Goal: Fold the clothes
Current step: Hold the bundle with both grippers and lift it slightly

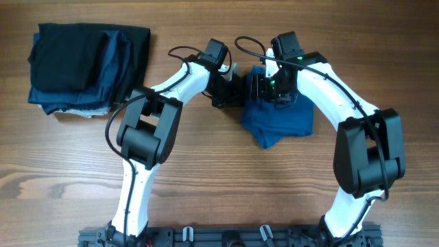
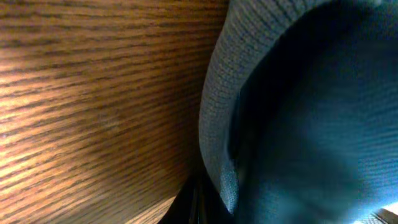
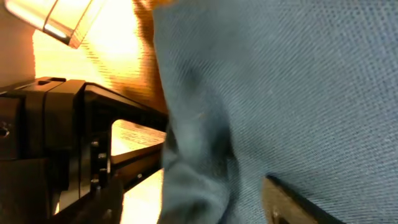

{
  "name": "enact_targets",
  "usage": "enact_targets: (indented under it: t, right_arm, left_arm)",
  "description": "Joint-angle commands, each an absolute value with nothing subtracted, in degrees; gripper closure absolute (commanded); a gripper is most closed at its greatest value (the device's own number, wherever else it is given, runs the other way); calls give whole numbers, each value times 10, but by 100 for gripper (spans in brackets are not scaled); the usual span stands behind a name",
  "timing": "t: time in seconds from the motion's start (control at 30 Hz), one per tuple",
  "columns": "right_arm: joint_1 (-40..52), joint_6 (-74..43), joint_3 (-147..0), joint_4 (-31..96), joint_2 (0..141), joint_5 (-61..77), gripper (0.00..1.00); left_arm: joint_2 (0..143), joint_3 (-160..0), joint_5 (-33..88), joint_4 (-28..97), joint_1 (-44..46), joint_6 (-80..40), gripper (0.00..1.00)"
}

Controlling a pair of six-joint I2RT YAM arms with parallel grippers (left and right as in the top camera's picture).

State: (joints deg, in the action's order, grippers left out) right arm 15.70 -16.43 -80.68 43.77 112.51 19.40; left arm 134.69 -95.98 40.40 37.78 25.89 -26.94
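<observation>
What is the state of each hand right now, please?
Left hand: closed, empty, beside the blue polo shirt.
Right hand: open, just above the shirt.

Overhead straight down; both wrist views close-up on the shirt (image 1: 278,123)

polo shirt (image 1: 278,123): plain medium blue, fine knit, paler ribbed edge | table (image 1: 206,178): warm brown, streaked wood grain | folded garments (image 1: 89,65), 10 o'clock: black over dark navy | left arm (image 1: 171,86), right arm (image 1: 329,82): white shells, black joints
</observation>
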Motion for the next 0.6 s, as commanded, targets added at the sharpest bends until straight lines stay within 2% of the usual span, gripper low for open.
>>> enact_targets:
  t: [0.0,0.2,0.43,0.47,0.5,0.53,0.57]
  right_arm:
    - [160,-142,-801,436,1133,222,27]
    - [144,-110,-810,437,1120,233,28]
    - [80,-74,-834,457,1039,286,31]
    - [68,-74,-834,461,1025,285,37]
    - [58,-75,-834,465,1016,286,50]
    - [40,-75,-834,472,1004,286,74]
    - [27,-74,-834,476,997,286,88]
  left_arm:
    - [1394,-938,299,401,266,-267,96]
    - [1380,-939,261,401,244,-244,96]
    - [1290,-942,255,402,192,-244,96]
    - [1272,-942,255,403,189,-244,96]
    - [1256,-942,256,403,189,-238,96]
    - [1237,-942,262,406,190,-216,96]
    - [1223,-942,266,409,193,-199,95]
